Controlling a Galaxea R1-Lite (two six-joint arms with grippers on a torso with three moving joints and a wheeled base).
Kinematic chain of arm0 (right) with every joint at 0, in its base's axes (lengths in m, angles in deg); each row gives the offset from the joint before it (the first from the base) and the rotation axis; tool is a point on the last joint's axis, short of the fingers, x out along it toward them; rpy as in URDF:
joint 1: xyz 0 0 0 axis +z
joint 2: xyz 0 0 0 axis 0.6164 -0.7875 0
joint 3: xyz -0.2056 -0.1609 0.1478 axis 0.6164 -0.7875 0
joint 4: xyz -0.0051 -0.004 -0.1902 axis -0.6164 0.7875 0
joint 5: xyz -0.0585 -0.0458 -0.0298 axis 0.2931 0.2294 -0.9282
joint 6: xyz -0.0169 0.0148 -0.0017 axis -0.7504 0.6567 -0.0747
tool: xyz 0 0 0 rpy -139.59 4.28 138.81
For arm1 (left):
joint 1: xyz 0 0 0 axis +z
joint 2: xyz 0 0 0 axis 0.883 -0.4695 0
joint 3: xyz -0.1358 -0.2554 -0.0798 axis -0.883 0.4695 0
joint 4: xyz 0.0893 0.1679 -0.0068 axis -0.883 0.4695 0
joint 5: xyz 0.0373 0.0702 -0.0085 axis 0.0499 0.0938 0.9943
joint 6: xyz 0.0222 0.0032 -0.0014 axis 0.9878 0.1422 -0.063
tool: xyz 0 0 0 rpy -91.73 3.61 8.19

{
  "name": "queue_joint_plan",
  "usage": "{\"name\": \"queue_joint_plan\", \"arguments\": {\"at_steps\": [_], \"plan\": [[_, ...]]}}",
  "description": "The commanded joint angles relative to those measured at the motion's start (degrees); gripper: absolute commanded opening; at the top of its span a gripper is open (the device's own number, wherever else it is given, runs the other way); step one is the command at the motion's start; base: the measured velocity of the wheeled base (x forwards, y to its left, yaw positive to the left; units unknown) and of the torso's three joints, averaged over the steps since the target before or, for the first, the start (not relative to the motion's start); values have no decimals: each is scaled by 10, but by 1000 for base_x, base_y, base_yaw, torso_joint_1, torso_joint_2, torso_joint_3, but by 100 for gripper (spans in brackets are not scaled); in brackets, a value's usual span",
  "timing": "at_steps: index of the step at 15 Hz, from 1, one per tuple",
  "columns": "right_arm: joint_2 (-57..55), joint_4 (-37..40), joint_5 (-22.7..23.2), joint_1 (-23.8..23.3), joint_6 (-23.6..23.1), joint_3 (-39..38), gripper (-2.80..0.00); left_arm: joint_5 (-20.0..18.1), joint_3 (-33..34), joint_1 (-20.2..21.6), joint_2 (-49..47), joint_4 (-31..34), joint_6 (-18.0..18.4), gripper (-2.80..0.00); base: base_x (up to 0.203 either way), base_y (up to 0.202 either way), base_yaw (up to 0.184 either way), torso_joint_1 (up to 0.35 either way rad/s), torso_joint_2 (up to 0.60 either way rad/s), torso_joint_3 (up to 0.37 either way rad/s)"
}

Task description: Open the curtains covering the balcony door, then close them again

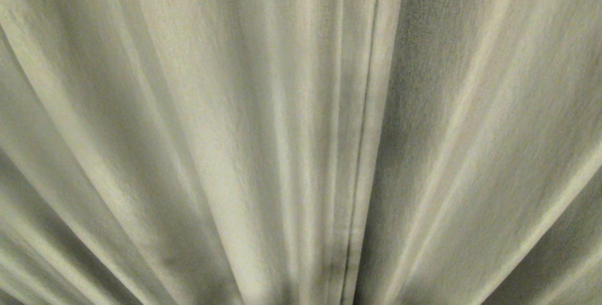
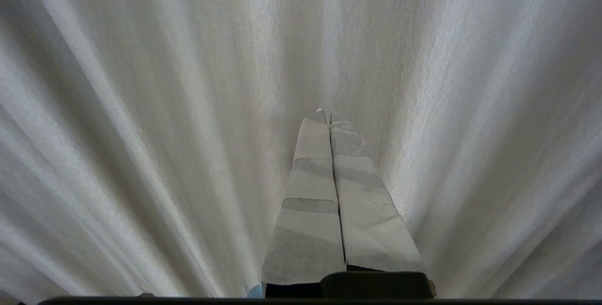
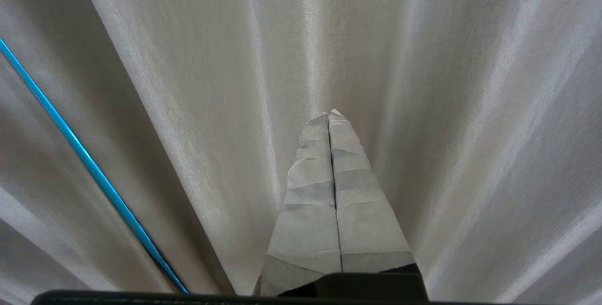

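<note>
In the head view the curtains [image 1: 235, 131] filled everything, pleated, two panel edges meeting at a seam [image 1: 364, 131] right of centre; in the left wrist view the left gripper [image 2: 328, 116] pointed at the folds, fingers pressed together, empty; in the right wrist view the right gripper [image 3: 329, 116] likewise, a blue line [image 3: 89, 164] running beside it.

Indoor room of unclear kind, pleated cream curtains [image 1: 211, 131] filling every view
</note>
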Motion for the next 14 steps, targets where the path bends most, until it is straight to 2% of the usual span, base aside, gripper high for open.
{"name": "queue_joint_plan", "arguments": {"at_steps": [1,14], "plan": [[0,0,0,0,0,0,-280,0,0,0,1,-1,0,-280,0,0,0,0,0,0],[0,-1,0,0,1,0,-280,0,0,0,1,-1,0,-280,0,0,0,0,0,0]]}}
